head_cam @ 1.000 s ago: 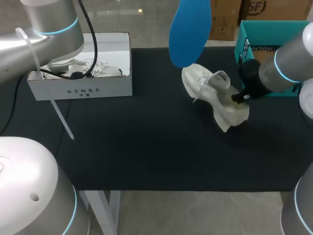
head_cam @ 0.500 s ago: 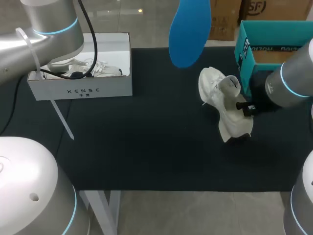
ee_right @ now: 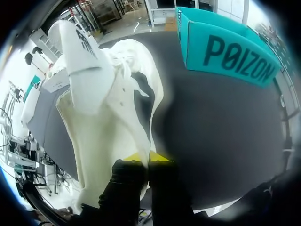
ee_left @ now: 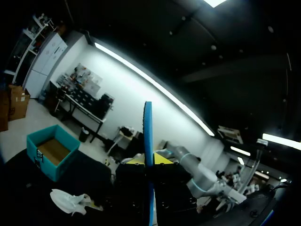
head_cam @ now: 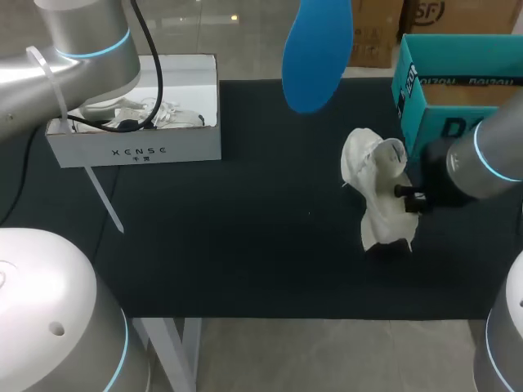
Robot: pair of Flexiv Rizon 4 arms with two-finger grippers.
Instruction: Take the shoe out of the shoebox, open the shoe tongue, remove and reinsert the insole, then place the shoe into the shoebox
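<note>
Now the left gripper (ee_left: 150, 161) clamps the insole (head_cam: 315, 53), the right gripper (ee_right: 146, 157) the shoe (head_cam: 374, 208), toe seemingly pointing away.

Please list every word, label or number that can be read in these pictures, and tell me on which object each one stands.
"XENSE": on the front wall of the white shoebox, head view.
Small line under that word: too small to read.
"POIZON": on the side wall of the teal shoebox, right wrist view.
Dark mark on the shoe's tongue: too blurred to read.
No numbers can be read.
</note>
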